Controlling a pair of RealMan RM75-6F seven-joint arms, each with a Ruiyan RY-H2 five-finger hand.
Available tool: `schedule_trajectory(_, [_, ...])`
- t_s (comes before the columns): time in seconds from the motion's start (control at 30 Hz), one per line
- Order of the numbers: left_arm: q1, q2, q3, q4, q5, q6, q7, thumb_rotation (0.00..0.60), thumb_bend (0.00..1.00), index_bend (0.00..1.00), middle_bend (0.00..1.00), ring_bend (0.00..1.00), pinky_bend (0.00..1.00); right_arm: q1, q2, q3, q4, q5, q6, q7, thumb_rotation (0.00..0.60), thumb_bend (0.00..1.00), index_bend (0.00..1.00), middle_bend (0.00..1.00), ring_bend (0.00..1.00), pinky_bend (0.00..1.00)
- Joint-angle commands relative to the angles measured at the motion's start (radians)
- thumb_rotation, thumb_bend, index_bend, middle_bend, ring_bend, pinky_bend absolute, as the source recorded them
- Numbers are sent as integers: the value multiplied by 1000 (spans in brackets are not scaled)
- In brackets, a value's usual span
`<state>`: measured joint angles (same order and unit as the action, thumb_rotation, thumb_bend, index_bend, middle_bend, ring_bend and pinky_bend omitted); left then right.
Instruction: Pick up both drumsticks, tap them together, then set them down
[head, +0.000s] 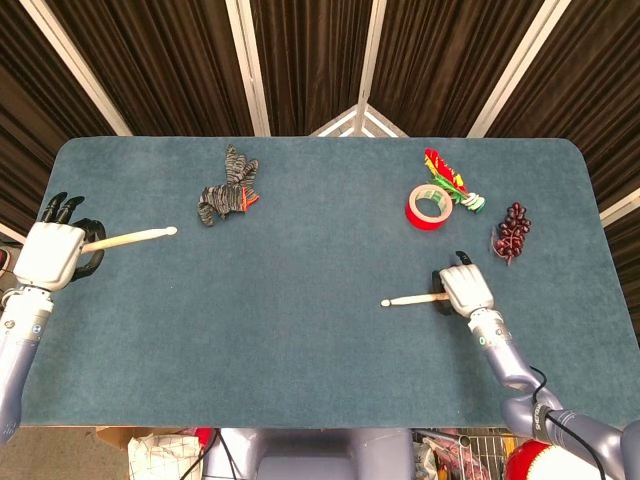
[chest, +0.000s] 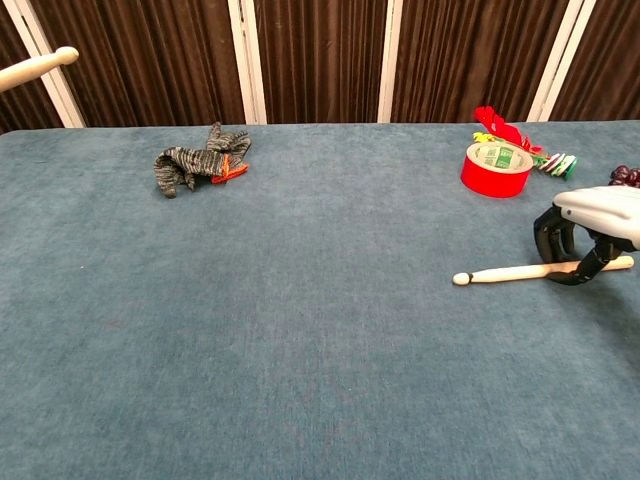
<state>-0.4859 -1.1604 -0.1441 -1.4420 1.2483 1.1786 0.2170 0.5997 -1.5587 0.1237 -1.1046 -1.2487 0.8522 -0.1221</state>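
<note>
1. Teal felt covers the table, with dark curtains behind it.
2. The left hand sits at the table's left edge, its fingers curled around the butt of the left stick.
3. That stick points right toward the table's middle; in the chest view only its tip shows, high at the upper left against the curtain, so it is held up off the table.
4. The right hand is on the right side of the table, palm down, with its dark fingers curved over the butt end of the right stick.
5. The chest view shows the right stick lying about level at the cloth, tip pointing left, its butt poking out past the fingers on the far right. I cannot tell whether it rests on the table or is raised a touch, nor whether the fingers clamp it firmly.
6. The two sticks are well apart, one at each side of the table.
7. A striped grey glove with an orange bit lies crumpled at the upper left of the cloth.
8. A red tape roll stands at the upper right, with a coloured feather shuttlecock just behind it.
9. Dark grapes lie near the right edge, a little beyond the right hand.
</note>
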Motion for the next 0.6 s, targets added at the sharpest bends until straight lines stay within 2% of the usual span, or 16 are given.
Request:
schedule_trajectory(0.03, [1, -1, 0, 1, 1, 0, 0, 600, 544, 590, 562, 113, 62, 0, -2, -1, 1, 1, -1, -3, 600, 336, 568, 542, 454, 95])
schedule_trajectory(0.6, [12, -2, -7, 18, 1, 8, -9, 600, 544, 591, 564, 113, 62, 6, -4, 2, -3, 5, 1, -8, 600, 359, 610, 566, 476, 95])
